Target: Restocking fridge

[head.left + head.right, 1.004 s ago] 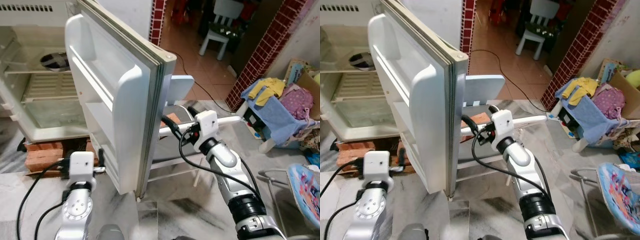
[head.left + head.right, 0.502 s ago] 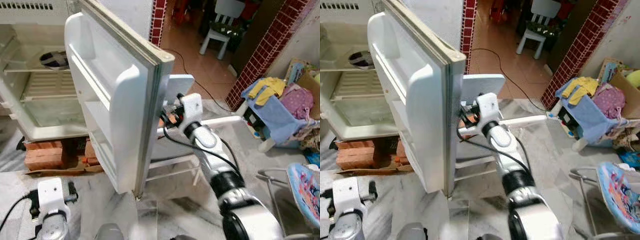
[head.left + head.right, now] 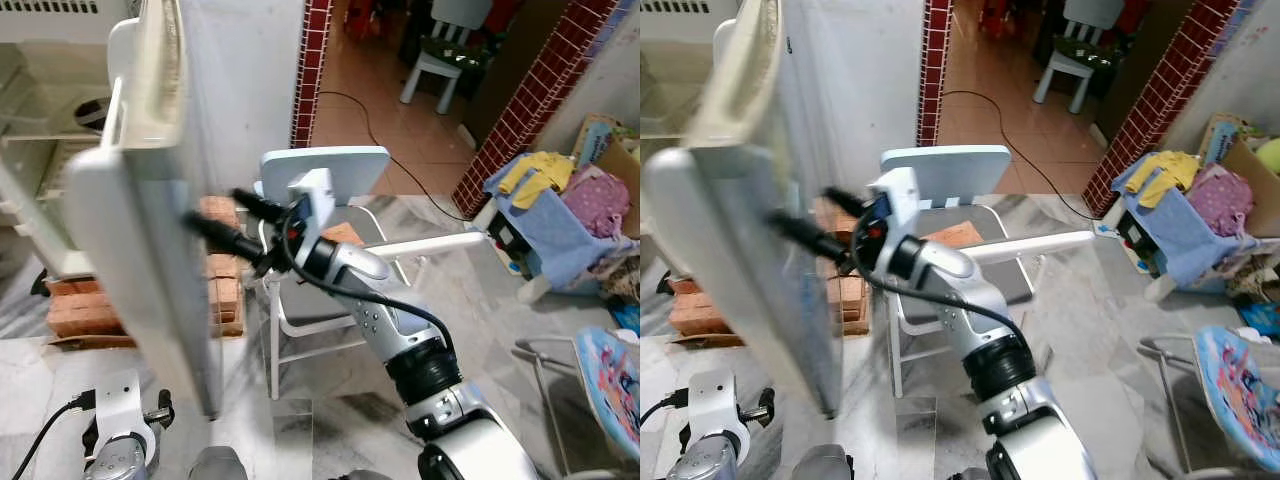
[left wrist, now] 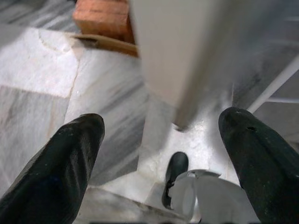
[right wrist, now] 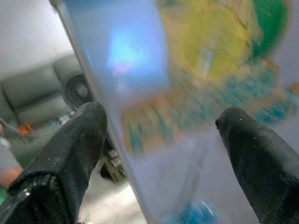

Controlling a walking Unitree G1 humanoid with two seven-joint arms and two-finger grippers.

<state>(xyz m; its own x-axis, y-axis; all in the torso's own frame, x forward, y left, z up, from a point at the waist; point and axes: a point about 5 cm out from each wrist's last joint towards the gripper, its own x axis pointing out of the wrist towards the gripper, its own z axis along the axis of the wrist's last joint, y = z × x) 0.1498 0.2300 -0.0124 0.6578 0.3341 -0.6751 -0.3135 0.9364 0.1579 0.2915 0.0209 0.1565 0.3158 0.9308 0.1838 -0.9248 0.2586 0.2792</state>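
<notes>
You see right gripper [image 3: 215,222] fingers spread against fridge door [image 3: 140,250] outer face (blurred); left gripper [image 3: 150,415] low, near left.

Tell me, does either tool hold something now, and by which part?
Nothing is held. The right tool, fingers open, presses against the outer face of the white fridge door. The left tool hangs open over the grey marble floor.

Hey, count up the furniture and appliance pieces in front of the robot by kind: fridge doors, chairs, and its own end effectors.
Fridge door: 1
Chairs: 2, the light blue chair and the white chair in the far room
End effectors: 2, the right end effector and the left end effector
Total: 5
</notes>
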